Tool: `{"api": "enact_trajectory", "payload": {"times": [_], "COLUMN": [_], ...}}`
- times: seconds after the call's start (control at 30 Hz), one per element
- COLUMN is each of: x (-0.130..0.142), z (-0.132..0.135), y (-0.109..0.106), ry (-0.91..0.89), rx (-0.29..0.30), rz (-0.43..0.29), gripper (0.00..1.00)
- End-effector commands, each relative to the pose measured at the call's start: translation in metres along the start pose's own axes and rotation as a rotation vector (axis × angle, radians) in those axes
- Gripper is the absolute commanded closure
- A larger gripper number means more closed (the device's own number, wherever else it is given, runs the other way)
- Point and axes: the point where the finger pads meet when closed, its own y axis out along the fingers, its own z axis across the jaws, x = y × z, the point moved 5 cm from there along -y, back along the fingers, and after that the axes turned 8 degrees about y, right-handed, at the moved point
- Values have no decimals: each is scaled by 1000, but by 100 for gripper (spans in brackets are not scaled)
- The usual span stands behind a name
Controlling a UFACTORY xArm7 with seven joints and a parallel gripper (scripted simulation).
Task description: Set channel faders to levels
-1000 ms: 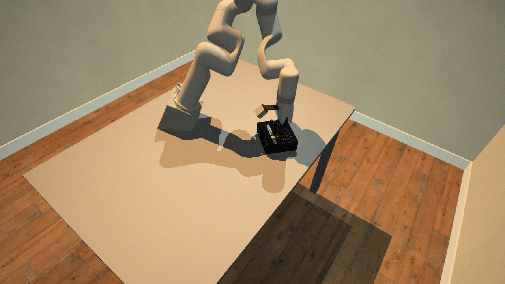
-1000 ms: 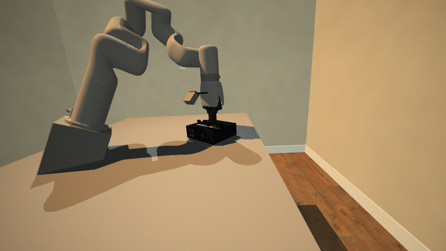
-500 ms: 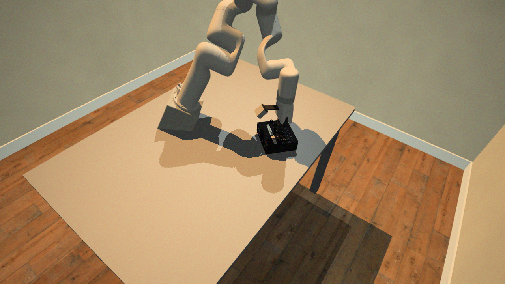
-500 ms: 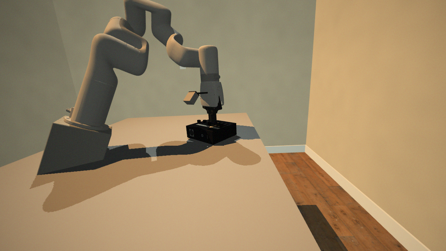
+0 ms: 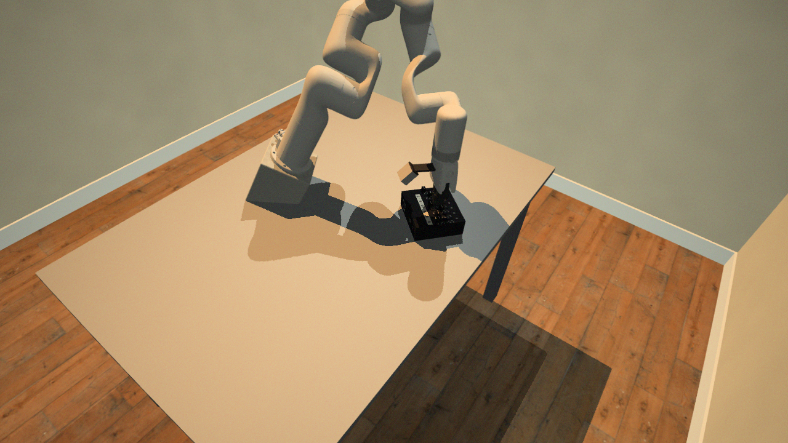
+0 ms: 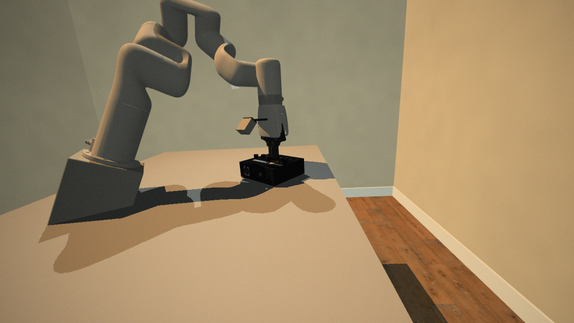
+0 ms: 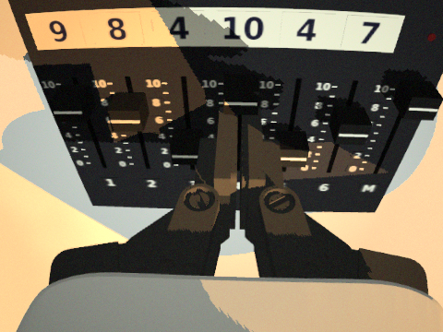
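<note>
The black lighting desk (image 5: 432, 215) stands on its feet near the table's far right edge; it also shows in the exterior view (image 6: 271, 168). In the wrist view its tape (image 7: 216, 29) reads 9, 8, 4, 10, 4, 7. My gripper (image 7: 238, 135) is shut with nothing between the fingers. Its tips rest just below the channel 4 cap (image 7: 240, 103), whose line is near 8. The channel 1 cap (image 7: 68, 111) is near 7, channel 2 (image 7: 125, 120) near 6, and channel 3 (image 7: 185, 157) near 1. Channel 5 (image 7: 292, 157) is low, channel 6 (image 7: 353, 135) is near 4, and the master (image 7: 421, 107) is near 8.
The arm's base block (image 5: 278, 184) stands on the table left of the desk. The table's right edge (image 5: 518, 220) runs close beside the desk. A wall stands to the right in the exterior view (image 6: 481, 120).
</note>
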Motion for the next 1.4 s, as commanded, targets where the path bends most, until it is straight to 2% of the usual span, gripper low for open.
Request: {"api": "enact_trajectory", "payload": {"times": [0.0,0.53,1.0,1.37], "x": [2,6,6,6], "z": [0,0,0,0], "y": [-1,-2,-37,-41], "ry": [0,0,0,0], "rx": [-1,-1,-1,-1], "rz": [-3,-3,-3,-3], "gripper": [100,100,100,100]}}
